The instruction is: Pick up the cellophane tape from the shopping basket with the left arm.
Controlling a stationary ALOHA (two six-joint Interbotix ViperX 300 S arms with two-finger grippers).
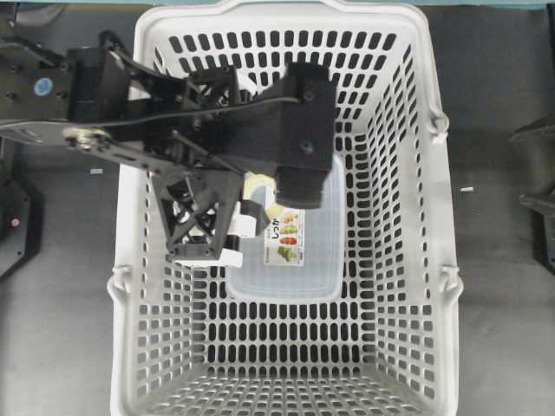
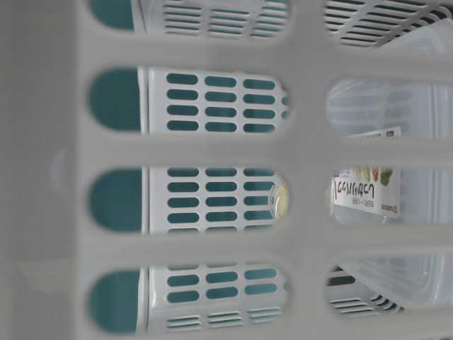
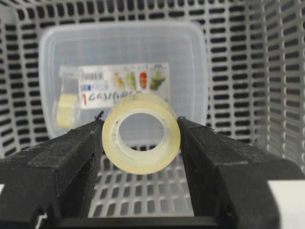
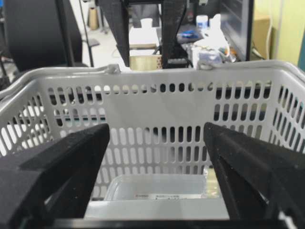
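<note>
Left gripper (image 3: pixel 141 143) clamped on cellophane tape (image 3: pixel 141 139), curved outer rim between the pads for a secure hold. Raised above shopping basket (image 4: pixel 143 78) rim; clear box (image 3: pixel 124 71) below. Right gripper (image 4: pixel 157 167) spread wide, idle.

The overhead view looks straight down on the shopping basket (image 1: pixel 286 217). The table-level view presses against a basket wall, peering through slots. Both wrist views face into the basket; all four share the clear box (image 3: pixel 124 71).

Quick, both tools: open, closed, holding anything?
Left tool: closed on the small pale-yellow cellophane tape roll.
Right tool: open, holding nothing.
</note>
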